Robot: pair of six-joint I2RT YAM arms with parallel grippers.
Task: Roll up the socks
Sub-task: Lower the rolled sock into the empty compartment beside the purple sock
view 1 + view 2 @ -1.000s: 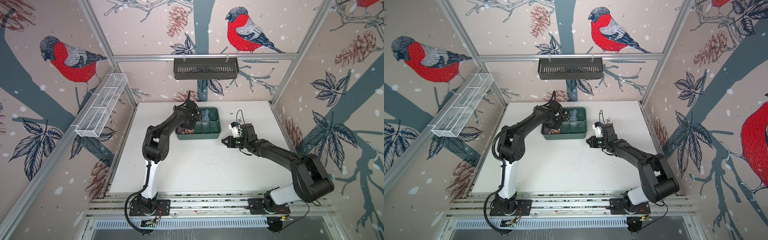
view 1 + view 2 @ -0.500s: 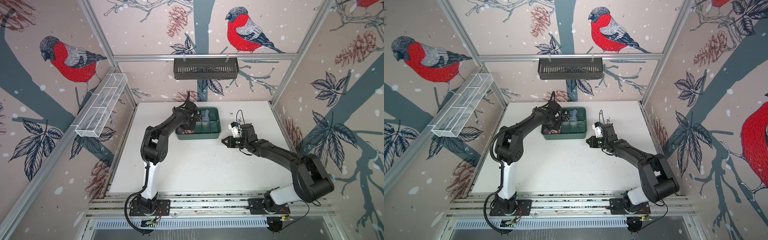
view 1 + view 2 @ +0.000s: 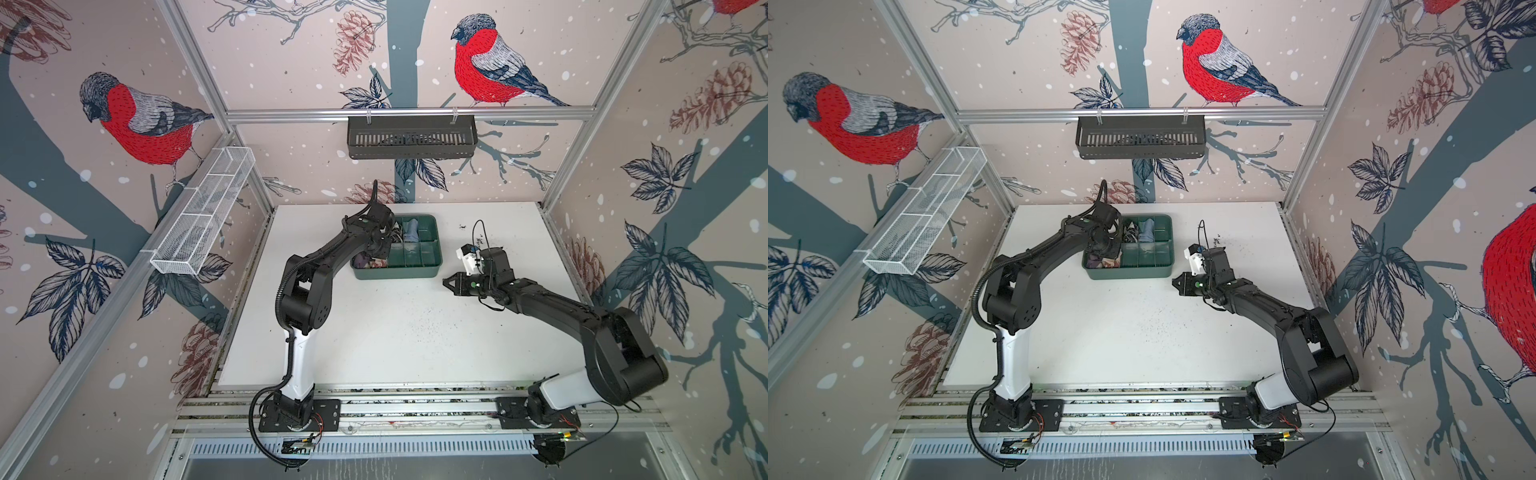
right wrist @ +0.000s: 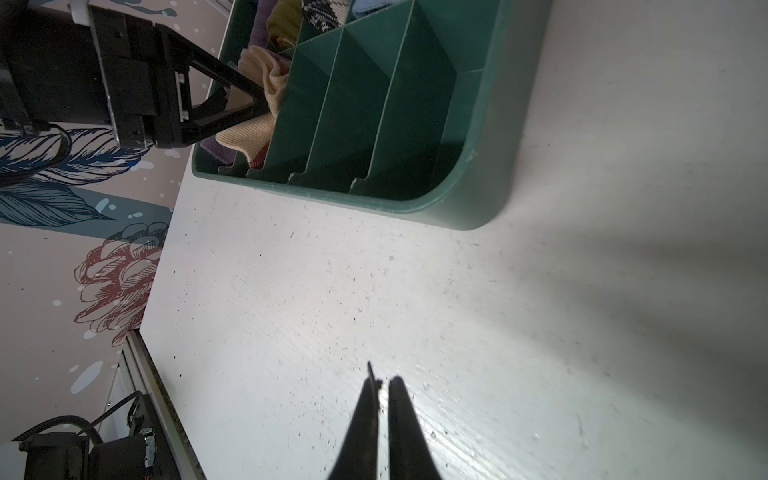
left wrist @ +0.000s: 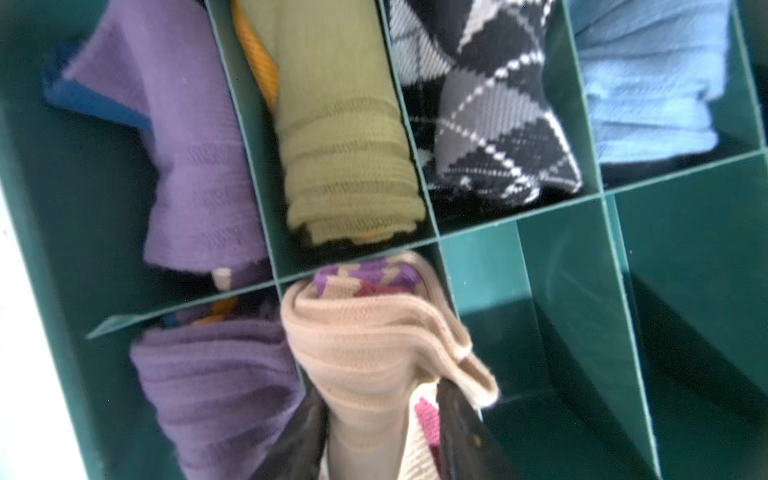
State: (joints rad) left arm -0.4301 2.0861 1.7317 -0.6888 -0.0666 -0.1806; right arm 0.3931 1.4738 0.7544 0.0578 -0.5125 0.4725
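Both top views are evenly and brightly lit and kept sharp. The left wrist view is softly blurred, most at its lower edge. In the right wrist view the desk (image 4: 291,291) is crossed by broad shadows.

Robotics lab test cell: an aluminium frame (image 3: 409,112) holds bird-print wall panels (image 3: 145,124) around a white table (image 3: 415,332); left arm (image 3: 307,291) and right arm (image 3: 582,316) are bolted to a rail (image 3: 415,409).
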